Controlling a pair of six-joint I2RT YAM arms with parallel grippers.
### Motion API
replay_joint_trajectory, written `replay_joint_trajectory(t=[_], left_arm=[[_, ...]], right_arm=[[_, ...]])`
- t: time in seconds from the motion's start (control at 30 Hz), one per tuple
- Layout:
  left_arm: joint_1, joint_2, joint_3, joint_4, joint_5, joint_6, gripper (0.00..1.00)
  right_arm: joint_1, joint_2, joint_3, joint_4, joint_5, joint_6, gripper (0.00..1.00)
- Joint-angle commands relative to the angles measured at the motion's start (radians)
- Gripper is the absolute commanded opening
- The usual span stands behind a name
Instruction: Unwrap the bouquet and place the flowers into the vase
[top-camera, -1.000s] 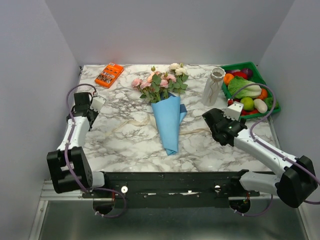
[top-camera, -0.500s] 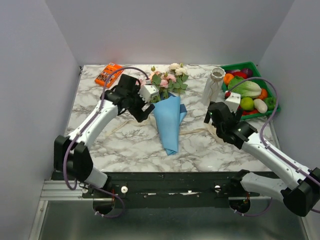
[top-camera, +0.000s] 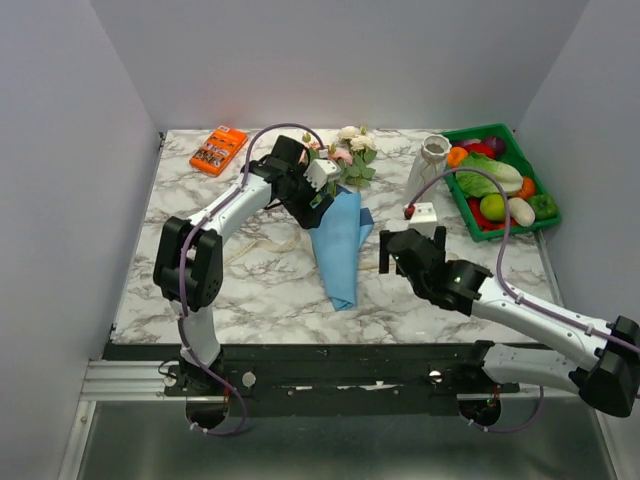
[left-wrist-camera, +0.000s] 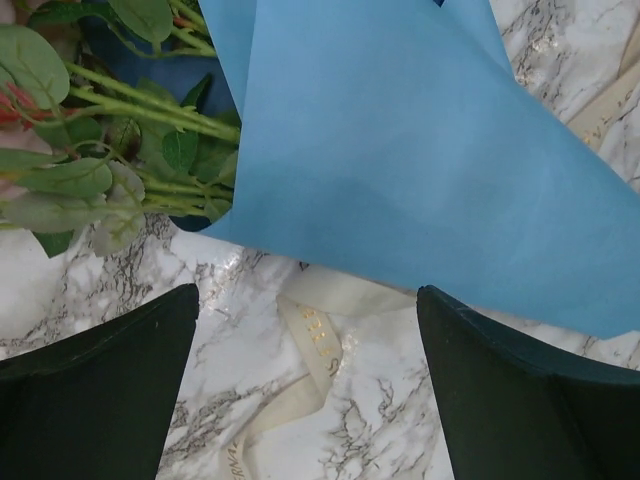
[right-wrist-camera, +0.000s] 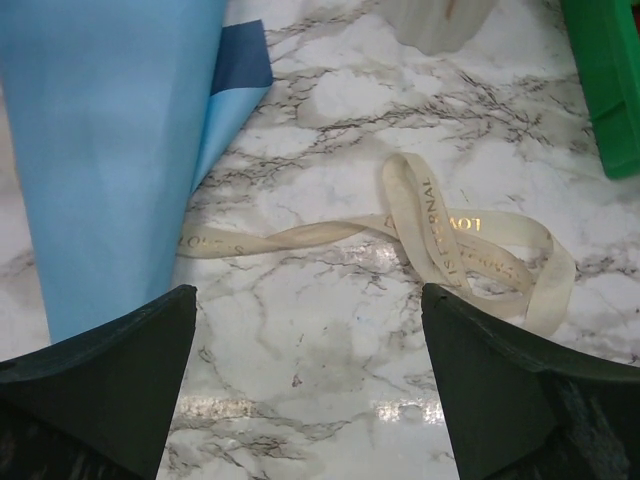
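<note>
Left gripper (left-wrist-camera: 307, 292) is standing wide open and holding nothing. It is hovering over the left edge of the blue paper cone (top-camera: 338, 250), where green stems (left-wrist-camera: 140, 108) are emerging from the wrap. A cream ribbon (left-wrist-camera: 312, 330) is lying loose on the table (top-camera: 200, 260) directly beneath its jaws.

Right gripper (right-wrist-camera: 308, 290) is likewise gaping fully and gripping nothing. It is hanging well above the table just right of the cone, with more of the ribbon looping flat ahead of it.

The bouquet (top-camera: 335, 215) is lying at the table's centre, its tip pointing toward the near edge and its flowers (top-camera: 340, 155) toward the far edge. The vase (top-camera: 427, 172) is standing upright near the far right corner, beside a green tray (top-camera: 530, 222) of toy vegetables. An orange box (top-camera: 218, 149) is sitting at the far left corner.
</note>
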Motion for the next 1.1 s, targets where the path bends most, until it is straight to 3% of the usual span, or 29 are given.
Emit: replay_joint_trajectory(t=[0.0,0.17,0.37,0.63,1.07], left_arm=[[0.013,0.024,-0.001,0.023,0.043,-0.021,0.99],[0.057,-0.109,-0.138,0.057,0.015,-0.041,0.99],[0.217,-0.282,-0.236,-0.003,0.067,-0.076,0.99],[0.318,-0.503,-0.379,-0.046,0.081,-0.031,0.99],[0.346,-0.565,-0.445,-0.060,0.086,-0.022,0.99]], right_arm=[[0.133,0.098,0.014,0.069,0.038,-0.129,1.00],[0.311,0.266,0.070,0.038,0.143,-0.227,1.00],[0.416,0.399,0.092,0.084,0.115,-0.334,1.00],[0.450,0.530,0.144,0.179,0.077,-0.448,1.00],[0.480,0.692,0.216,0.140,0.138,-0.480,1.00]])
